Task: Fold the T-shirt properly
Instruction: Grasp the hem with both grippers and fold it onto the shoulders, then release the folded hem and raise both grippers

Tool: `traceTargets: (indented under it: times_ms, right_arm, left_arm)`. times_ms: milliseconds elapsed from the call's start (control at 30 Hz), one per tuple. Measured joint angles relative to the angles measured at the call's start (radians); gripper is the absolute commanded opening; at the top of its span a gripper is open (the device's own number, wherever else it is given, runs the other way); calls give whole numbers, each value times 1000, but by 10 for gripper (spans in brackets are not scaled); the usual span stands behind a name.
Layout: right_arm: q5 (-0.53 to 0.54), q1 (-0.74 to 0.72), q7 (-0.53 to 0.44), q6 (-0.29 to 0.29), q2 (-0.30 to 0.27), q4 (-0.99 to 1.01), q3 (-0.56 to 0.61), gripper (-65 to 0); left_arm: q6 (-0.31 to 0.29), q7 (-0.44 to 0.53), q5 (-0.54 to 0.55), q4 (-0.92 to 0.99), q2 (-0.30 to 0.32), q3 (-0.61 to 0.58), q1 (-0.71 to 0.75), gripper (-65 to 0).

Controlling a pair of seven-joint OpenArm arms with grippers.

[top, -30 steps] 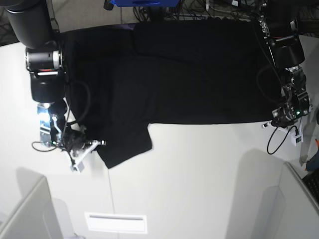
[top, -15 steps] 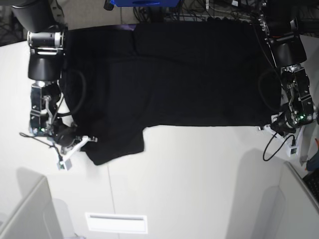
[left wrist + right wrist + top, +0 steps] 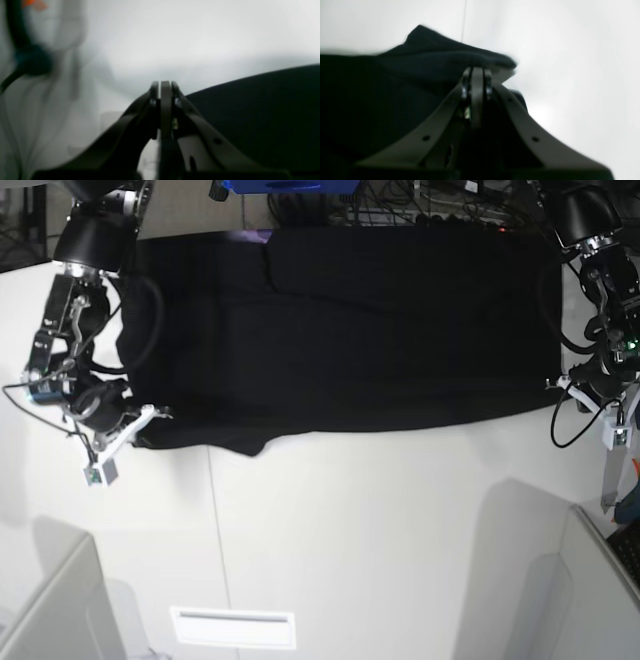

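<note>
Base view showed the T-shirt [image 3: 350,330] spread as a wide black band across the upper half of the frame, its lower edge held up off the white bench [image 3: 380,540] between the two grippers and running nearly straight from lower left to right with a slight dip near the left of centre. At the frame's left, the right gripper [image 3: 140,420] sat at the shirt's lower left corner, touching the cloth edge; at the frame's right, the left gripper [image 3: 562,383] sat at the shirt's lower right corner. Right wrist view had the right gripper [image 3: 477,71] with its jaws pressed together, black cloth [image 3: 382,95] filling the left of the frame and a folded lip of it lying just beyond the tips; cloth was pinched between the jaws. Left wrist view had the left gripper [image 3: 165,85] likewise clenched, with the shirt [image 3: 262,112] as a dark mass in the lower right, beside the jaws, and pale bench [image 3: 187,37] above; this gripper too had a grip on the cloth. A white slotted plate [image 3: 232,627] lay flat on the bench near the bottom left of the base view, well apart from the shirt.
</note>
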State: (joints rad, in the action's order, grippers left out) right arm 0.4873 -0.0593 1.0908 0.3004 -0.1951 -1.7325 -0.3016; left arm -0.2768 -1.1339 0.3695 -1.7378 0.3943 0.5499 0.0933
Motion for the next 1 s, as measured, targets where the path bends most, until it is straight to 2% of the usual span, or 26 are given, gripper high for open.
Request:
traceTargets:
  times_ms: [133, 233, 333, 467, 700, 833, 1000]
  right_arm:
    - [5, 88, 74, 3, 2, -154, -50, -650]
    - [13, 145, 113, 5, 37, -252, -118, -650]
    - [6, 212, 152, 6, 66, -262, -160, -650]
    - [30, 301, 150, 6, 103, -264, -218, -650]
    - [464, 434, 143, 13, 100, -270, -376, -650]
    - [548, 496, 153, 14, 96, -270, -427, -650]
    - [632, 563, 144, 13, 78, -270, -438, -650]
  left_arm:
    - [-9, -2, 8, -68, -5, 45, 100, -650]
    - [-62, 3, 61, -136, -2, 78, 196, -650]
    - [-68, -8, 94, -138, -4, 78, 267, -650]
    - [-69, 4, 111, -142, 0, 79, 324, -650]
    - [-69, 3, 107, -142, 3, 80, 376, -650]
    - [-72, 3, 110, -142, 20, 80, 392, -650]
    - [-72, 3, 110, -143, 36, 80, 398, -650]
